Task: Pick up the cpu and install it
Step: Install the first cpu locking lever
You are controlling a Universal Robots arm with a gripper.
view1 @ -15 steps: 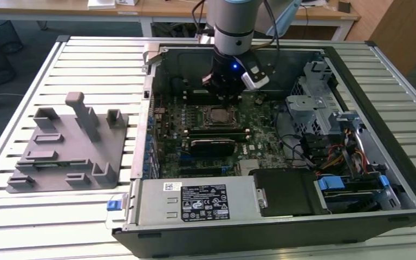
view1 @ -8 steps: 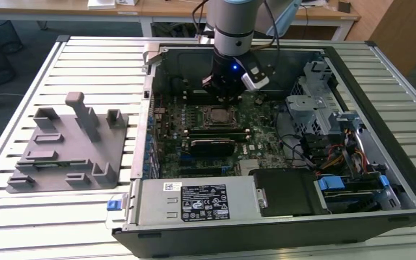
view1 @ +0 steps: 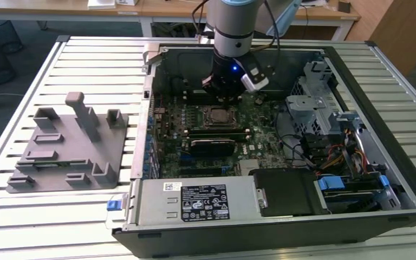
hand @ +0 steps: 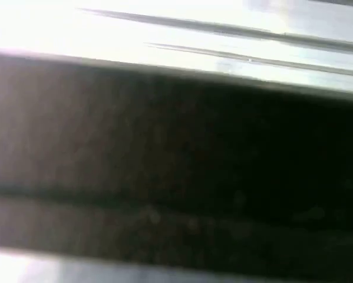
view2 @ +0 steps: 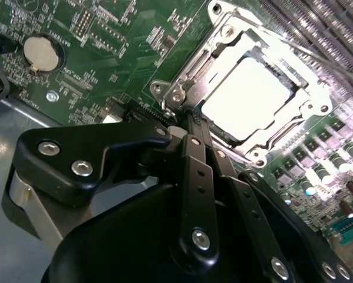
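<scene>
The cpu point(view2: 247, 97) shows its pale silvery top, lying flat inside the metal-framed socket point(view2: 309, 88) on the green motherboard point(view2: 123, 35). In the exterior view the cpu point(view1: 219, 115) sits in the middle of the board inside the open computer case point(view1: 381, 179). My gripper point(view1: 227, 99) hangs just above and behind the socket. In the second wrist view the gripper point(view2: 190, 118) has its black fingers point(view2: 194, 153) drawn together, with nothing between them, and their tips point at the socket's near edge.
A grey plastic fixture tray point(view1: 67, 146) lies on the slatted table point(view1: 49, 222) at the exterior view's left. Inside the case are a power supply point(view1: 193, 200), drive cages point(view1: 316, 103), cables point(view1: 324, 157) and a coin battery point(view2: 42, 52).
</scene>
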